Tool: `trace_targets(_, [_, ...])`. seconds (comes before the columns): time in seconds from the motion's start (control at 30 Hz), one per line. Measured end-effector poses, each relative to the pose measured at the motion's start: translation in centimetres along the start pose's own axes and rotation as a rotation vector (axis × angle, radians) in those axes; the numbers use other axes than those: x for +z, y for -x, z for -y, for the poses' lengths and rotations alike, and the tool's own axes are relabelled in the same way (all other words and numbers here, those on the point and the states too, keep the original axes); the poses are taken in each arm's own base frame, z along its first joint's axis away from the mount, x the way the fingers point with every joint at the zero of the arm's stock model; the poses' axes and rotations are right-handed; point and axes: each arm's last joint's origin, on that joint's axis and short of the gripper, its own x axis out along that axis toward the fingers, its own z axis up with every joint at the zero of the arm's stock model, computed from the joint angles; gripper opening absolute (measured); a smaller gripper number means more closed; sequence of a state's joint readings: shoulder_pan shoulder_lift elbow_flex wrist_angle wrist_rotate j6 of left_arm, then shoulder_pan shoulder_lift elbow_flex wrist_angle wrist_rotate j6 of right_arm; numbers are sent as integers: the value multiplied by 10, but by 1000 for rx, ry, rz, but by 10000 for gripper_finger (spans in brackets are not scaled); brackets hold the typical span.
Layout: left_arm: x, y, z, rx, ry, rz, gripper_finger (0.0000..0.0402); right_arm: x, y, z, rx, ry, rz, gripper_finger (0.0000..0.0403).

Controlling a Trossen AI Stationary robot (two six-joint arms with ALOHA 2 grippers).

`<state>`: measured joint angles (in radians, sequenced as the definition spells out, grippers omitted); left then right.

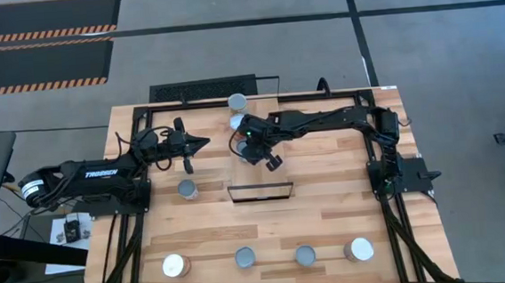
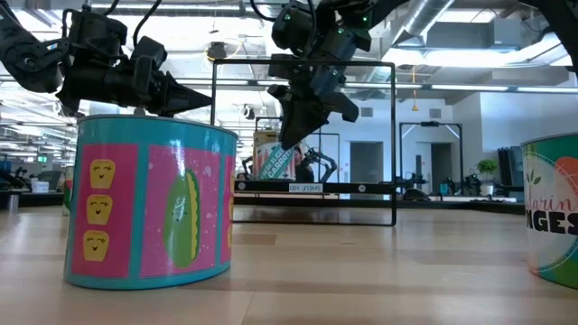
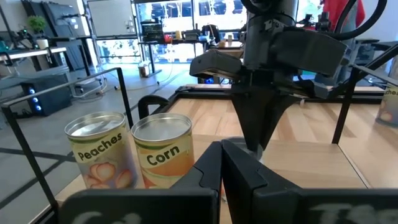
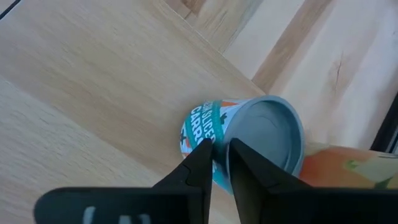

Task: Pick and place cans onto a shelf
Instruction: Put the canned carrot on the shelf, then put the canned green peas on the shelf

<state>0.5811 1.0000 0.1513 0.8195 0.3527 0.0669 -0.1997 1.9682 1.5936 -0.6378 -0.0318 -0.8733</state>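
Right gripper [image 1: 272,161] above carrot can [image 4: 249,146], fingers slightly parted, astride rim of tin | carrot can upright on shelf [image 1: 321,101] near far edge, beside peaches can [image 3: 101,152] and corn can [image 3: 163,149] | left gripper [image 1: 201,143] clenched, empty, near table [image 1: 329,216] left edge
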Motion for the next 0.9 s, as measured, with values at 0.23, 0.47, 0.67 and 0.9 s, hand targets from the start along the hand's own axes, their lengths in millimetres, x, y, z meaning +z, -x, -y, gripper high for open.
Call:
trace_targets(0.23, [0,0,0,0,0,0,0,-1,0,4,-49,-18,-13,98])
trace_targets(0.47, [0,0,0,0,-1,0,0,-2,0,8,-69,-75,2,118])
trace_targets(0.67, [0,0,0,0,-1,0,0,0,1,8,-78,-72,11,122])
trace_targets(0.9, [0,0,0,0,0,-3,0,4,48,5,-126,-84,-3,73])
